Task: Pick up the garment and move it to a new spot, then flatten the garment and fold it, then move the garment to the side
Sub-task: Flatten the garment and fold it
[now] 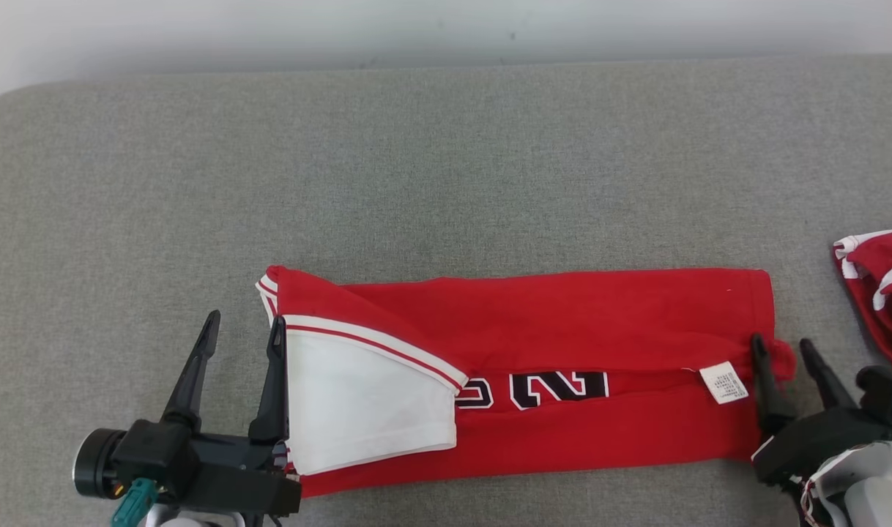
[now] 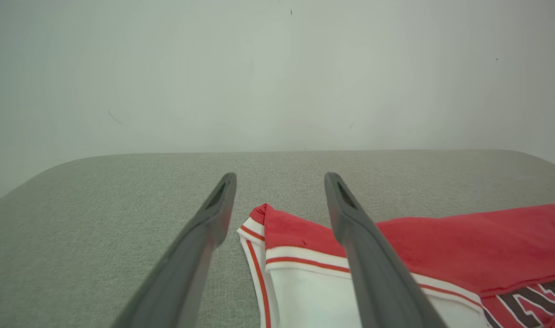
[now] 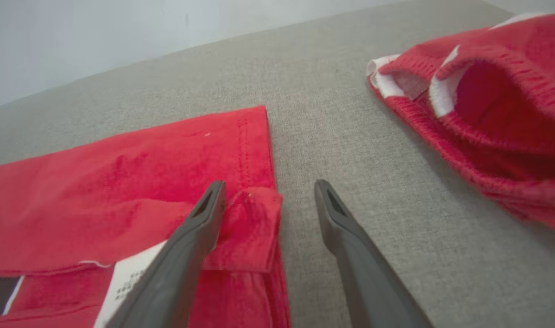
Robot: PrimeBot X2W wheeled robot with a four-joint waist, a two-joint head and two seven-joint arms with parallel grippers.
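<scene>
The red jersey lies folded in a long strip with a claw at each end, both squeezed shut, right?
Not shut: both are open. In the head view the left gripper and right gripper each have their fingers spread apart, one at each end of the jersey. The rest is right.

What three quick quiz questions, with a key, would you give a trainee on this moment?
1. True or false: the left hand is shut on the jersey.
2. The white care label lies: A at the left hand's end, B in the middle, C at the right hand's end.
3. How many red garments lie on the grey surface?

Key:
1. False: its fingers stand apart.
2. C.
3. Two: the jersey and a second garment at the right edge.
</scene>
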